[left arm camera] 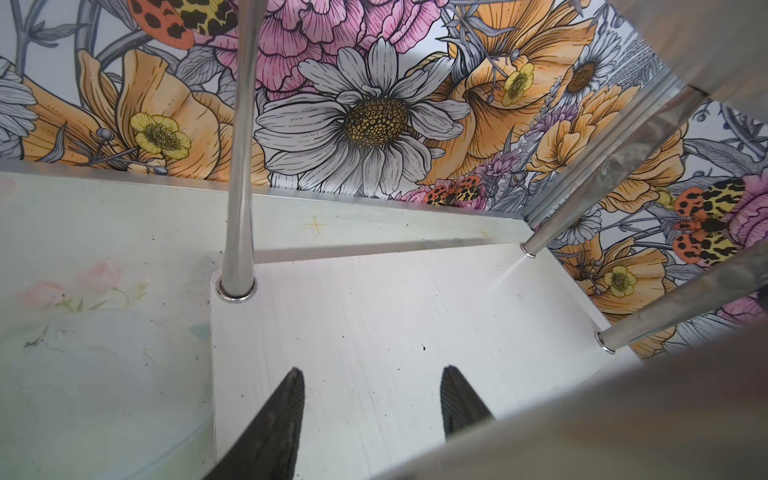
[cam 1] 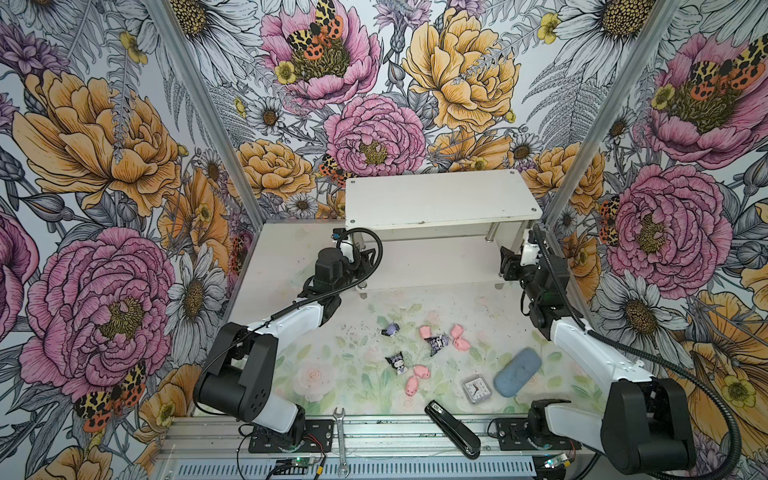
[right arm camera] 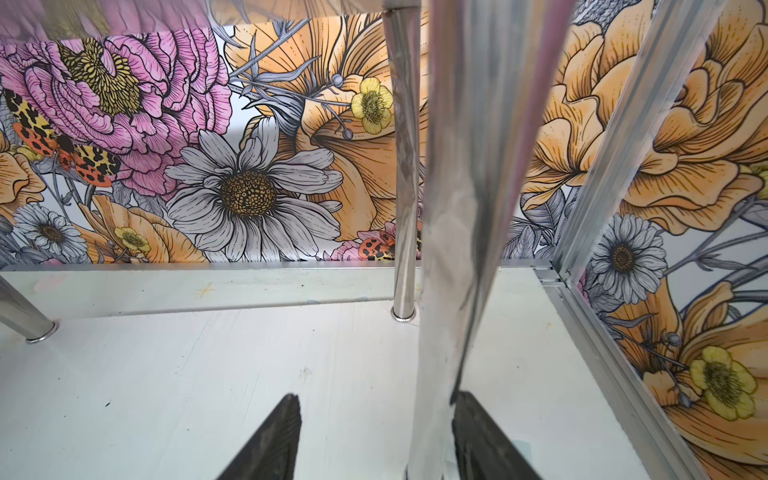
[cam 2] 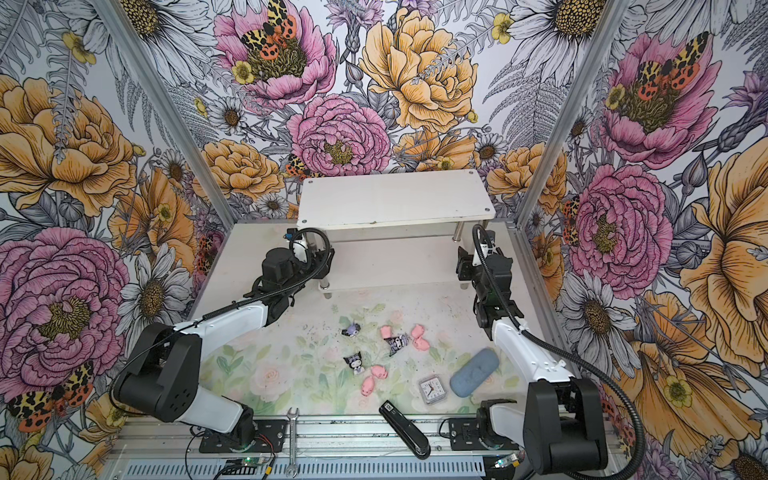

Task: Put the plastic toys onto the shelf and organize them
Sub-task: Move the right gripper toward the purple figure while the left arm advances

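The white two-tier shelf [cam 1: 440, 199] [cam 2: 395, 199] stands at the back of the table. Several pink pigs [cam 1: 425, 331] [cam 2: 386, 331] and three black-purple figurines [cam 1: 397, 362] [cam 2: 356, 361] lie scattered on the mat in front of it. My left gripper [left arm camera: 372, 374] [cam 1: 365, 259] is open over the lower tier [left arm camera: 374, 324] at the shelf's left end, with nothing between its fingers. My right gripper [right arm camera: 376, 401] [cam 1: 509, 266] is open at the right end. A chrome leg [right arm camera: 449, 291] stands between its fingers, close against one of them.
A blue case [cam 1: 518, 370], a small square clock [cam 1: 476, 387] and a black stapler [cam 1: 453, 428] lie at the front right. A wrench [cam 1: 340, 440] rests on the front rail. Flowered walls close in the sides and back.
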